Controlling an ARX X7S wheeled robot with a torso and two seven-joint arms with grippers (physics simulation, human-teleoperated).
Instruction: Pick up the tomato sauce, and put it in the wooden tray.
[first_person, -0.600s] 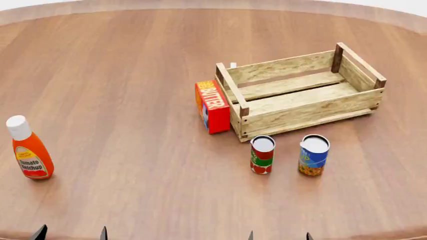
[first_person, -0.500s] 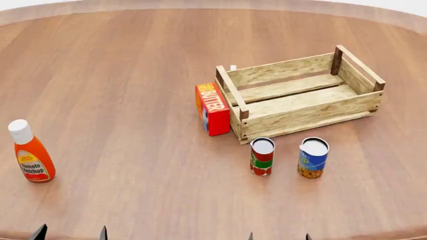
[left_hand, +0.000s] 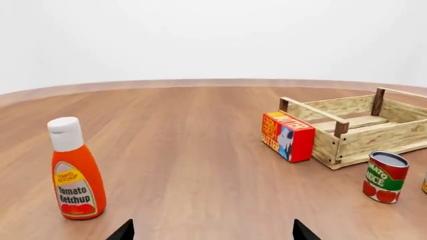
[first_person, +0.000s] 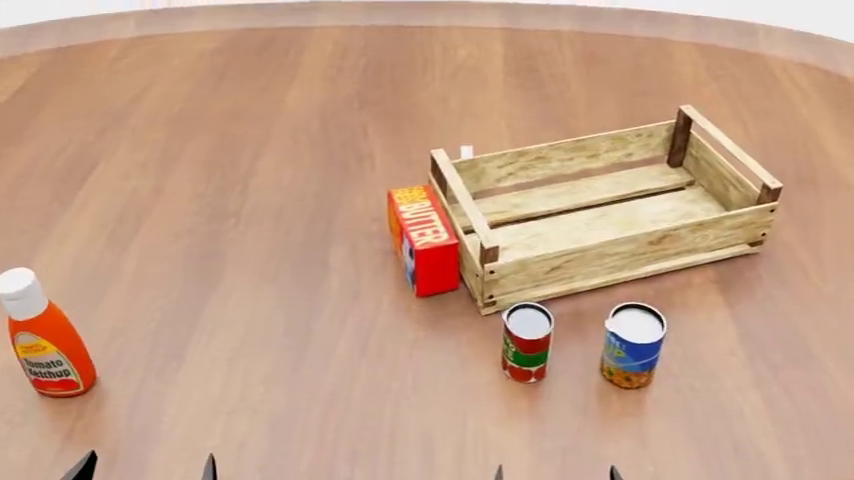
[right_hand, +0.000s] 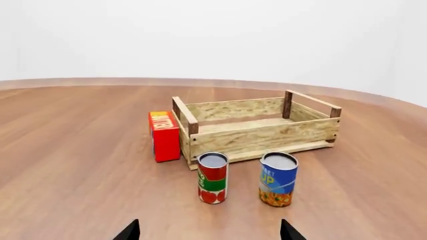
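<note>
Ketchup bottle (first_person: 42, 348) lower, wooden tray (first_person: 607, 262) bare.

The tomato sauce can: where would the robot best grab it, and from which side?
Probably around its round side wall, mid-height, coming level from the robot's side with the right tool. The sauce can stands upright; the crate is close behind and the blue can stands beside it.

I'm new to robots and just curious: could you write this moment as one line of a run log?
phase: before pickup | tomato sauce: upright on table, untouched | wooden tray: empty | left hand: open, holding nothing | right hand: open, facing tomato sauce
</note>
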